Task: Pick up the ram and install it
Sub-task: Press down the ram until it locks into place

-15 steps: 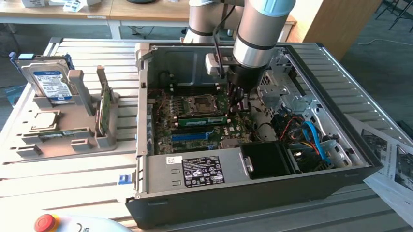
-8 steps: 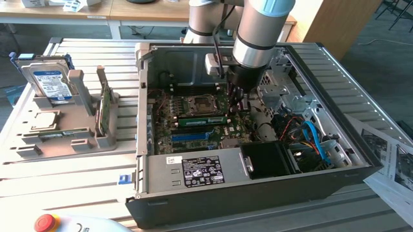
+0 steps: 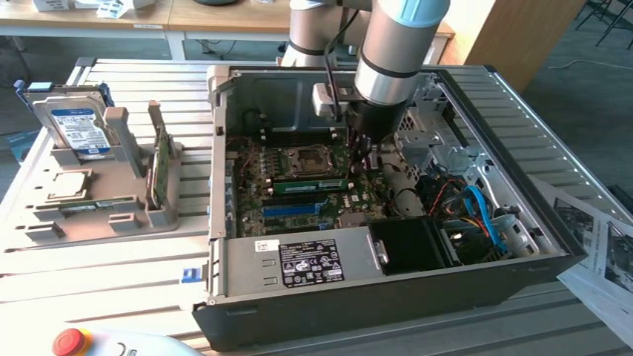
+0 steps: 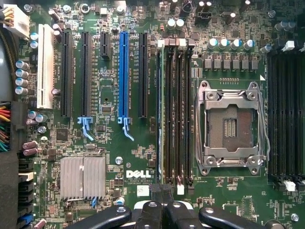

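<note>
Wrist view: hand [image 4: 161, 210] clenched, empty, over ram [image 4: 159, 114] beside CPU socket [image 4: 231, 126]; press straight down, evenly.

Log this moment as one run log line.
hand: shut, empty | over: motherboard memory slots | ram: green stick seated in slot

An open PC case [image 3: 396, 282] on a slatted table [image 3: 118, 267] — a hard drive [image 3: 77, 127] stands in a grey holder [image 3: 109, 215] at the exterior view's left; papers [image 3: 598, 245] lie right.
</note>
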